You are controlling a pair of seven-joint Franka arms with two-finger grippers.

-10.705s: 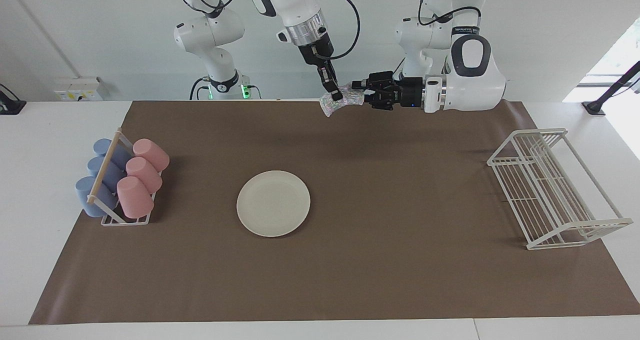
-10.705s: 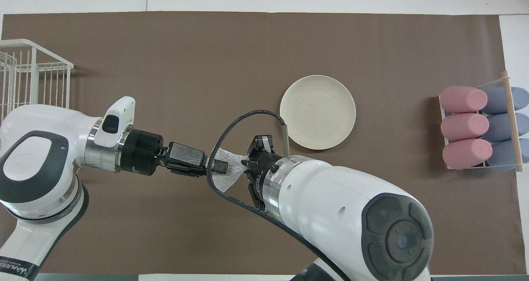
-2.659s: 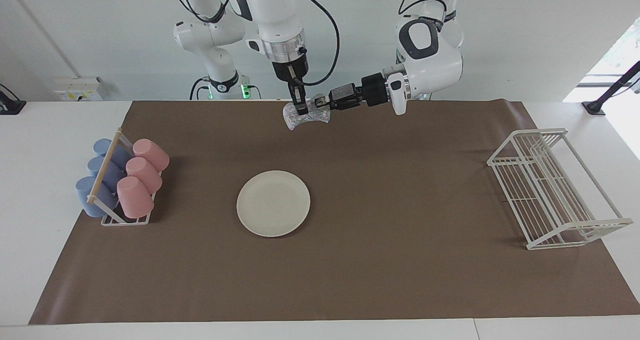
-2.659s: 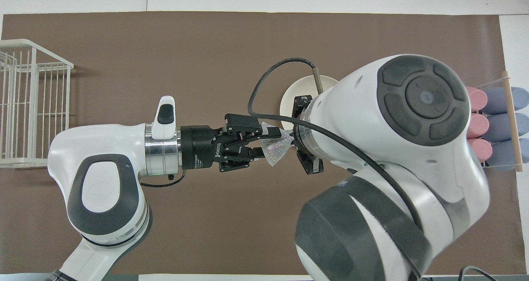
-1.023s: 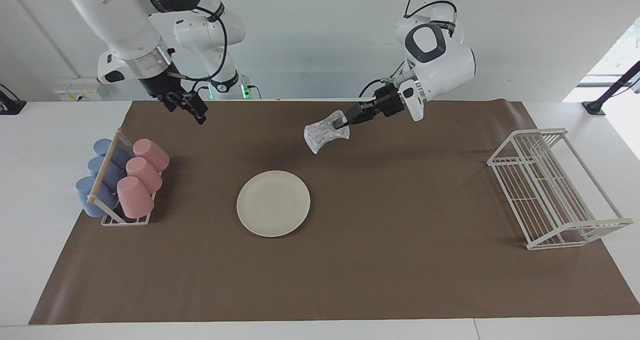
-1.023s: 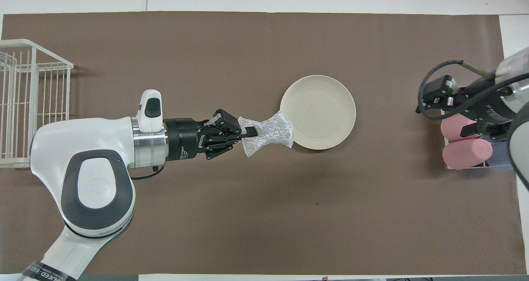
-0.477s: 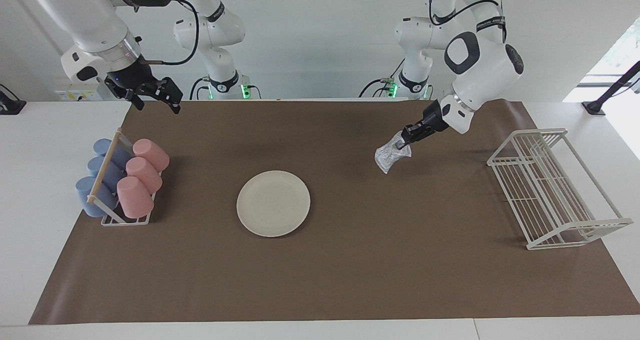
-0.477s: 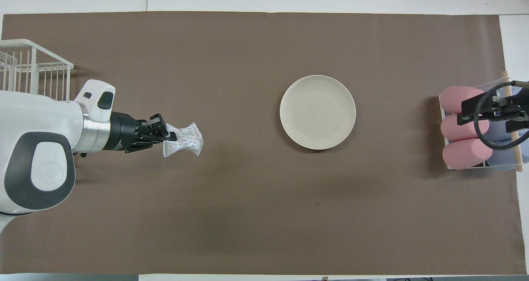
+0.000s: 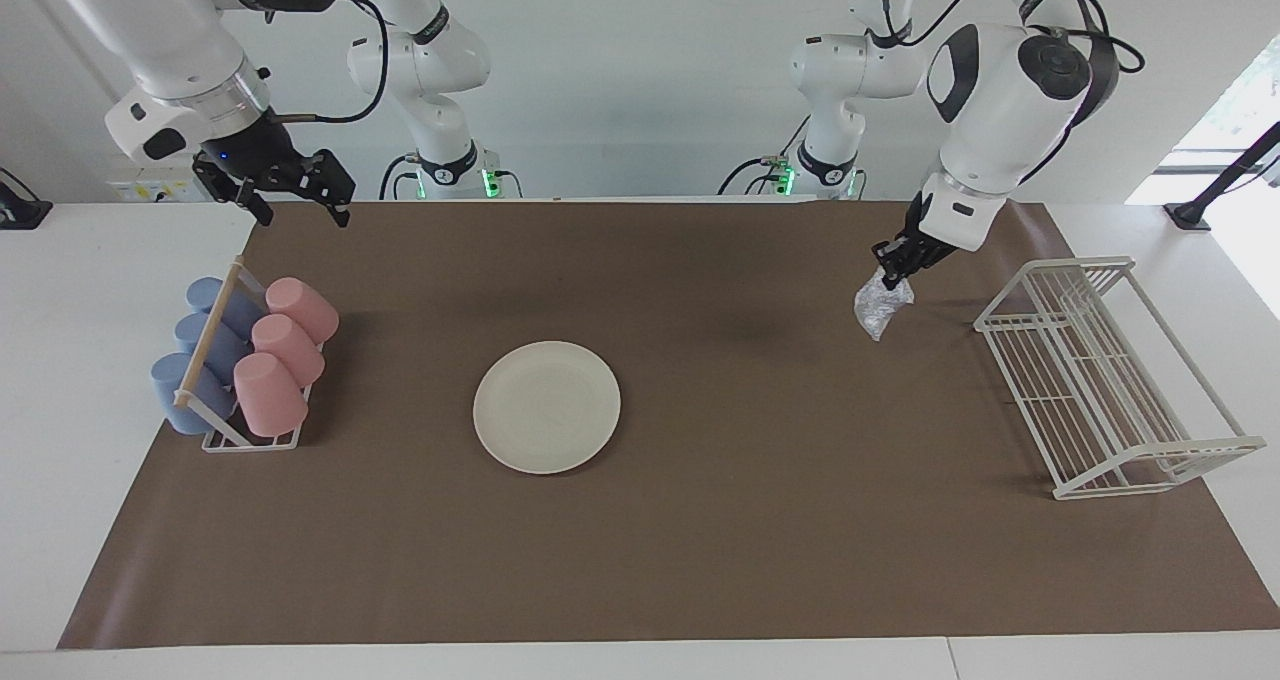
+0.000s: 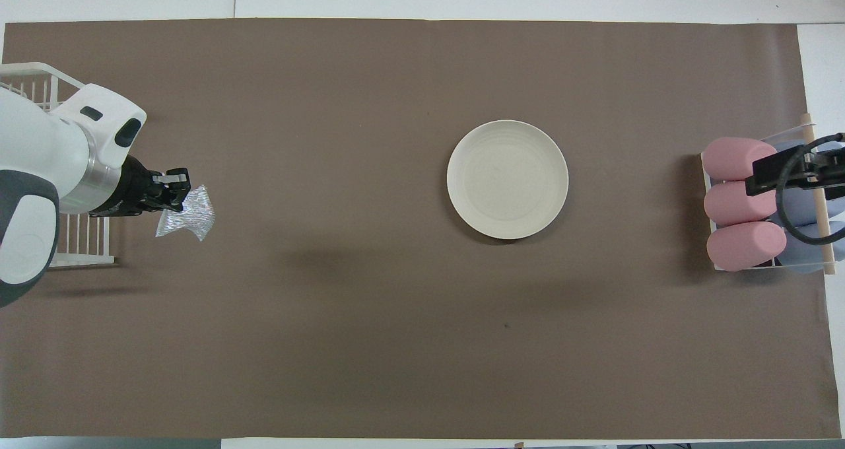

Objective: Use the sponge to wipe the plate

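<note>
The cream plate (image 9: 547,407) lies flat on the brown mat near the middle of the table; it also shows in the overhead view (image 10: 507,179). My left gripper (image 9: 893,268) is shut on the silvery speckled sponge (image 9: 880,307), which hangs from it above the mat beside the white wire rack, well away from the plate. The overhead view shows the same gripper (image 10: 174,191) and sponge (image 10: 187,215). My right gripper (image 9: 297,208) is open and empty, raised over the mat's edge near the cup rack.
A white wire rack (image 9: 1110,380) stands at the left arm's end of the table. A small rack with pink and blue cups (image 9: 245,360) lying on their sides stands at the right arm's end. The brown mat (image 9: 760,520) covers the table.
My left gripper has swung the sponge away from the plate toward the wire rack, and the sponge now hangs down. My right gripper has moved from the middle of the table over to the cup rack.
</note>
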